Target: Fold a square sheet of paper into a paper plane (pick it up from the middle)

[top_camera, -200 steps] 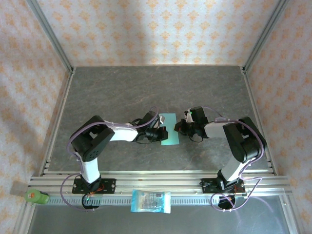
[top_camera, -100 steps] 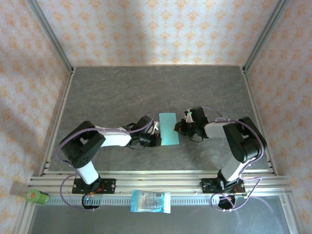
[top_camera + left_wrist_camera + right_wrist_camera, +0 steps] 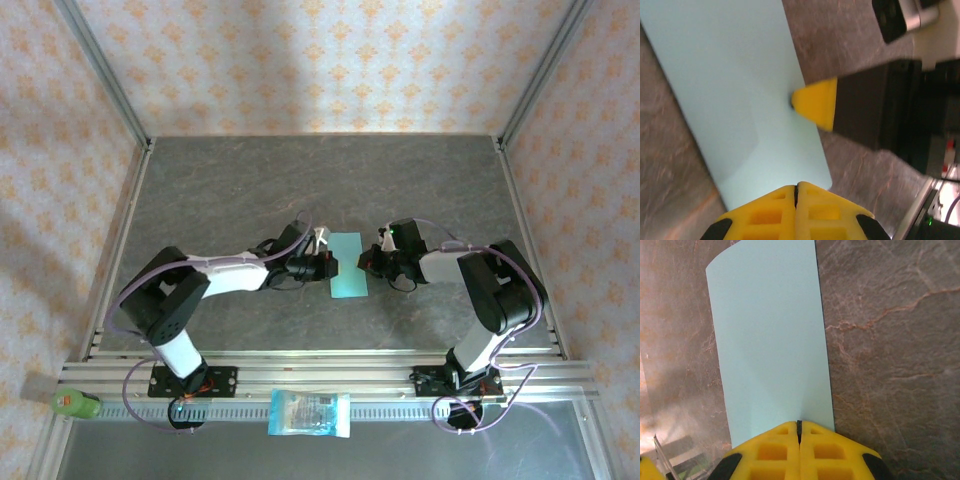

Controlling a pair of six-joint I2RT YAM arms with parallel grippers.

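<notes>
Nearest in the top view, a blue-and-white packet (image 3: 310, 413) lies at the middle of the metal rail (image 3: 400, 372) along the front edge. A green bottle (image 3: 75, 404) sits at the rail's left end. Just beyond, both arms reach inward over the grey surface (image 3: 320, 190) and meet near its middle. The paper (image 3: 347, 265) lies flat there as a narrow light teal rectangle, its long sides running near to far. The left end effector (image 3: 328, 266) is at its left edge and the right end effector (image 3: 367, 262) at its right edge, facing each other across the sheet.

The wrist cameras add what the top view is too small to show. In the left wrist view, the left arm's yellow fingers (image 3: 765, 217) are pressed together with no gap, their tips at the paper's edge. Across the sheet, the right end effector's yellow tip touches the opposite edge about halfway along.

In the right wrist view, that arm's own fingers (image 3: 770, 455) are likewise closed, with a thin seam between them, right at the paper's edge. A faint crease runs from them into the sheet. One far corner looks rounded, as if slightly lifted.

Whether either closed end effector has paper pinched between its fingers, I cannot tell.

Farthest back, a patterned wall (image 3: 320, 60) closes off the surface.
</notes>
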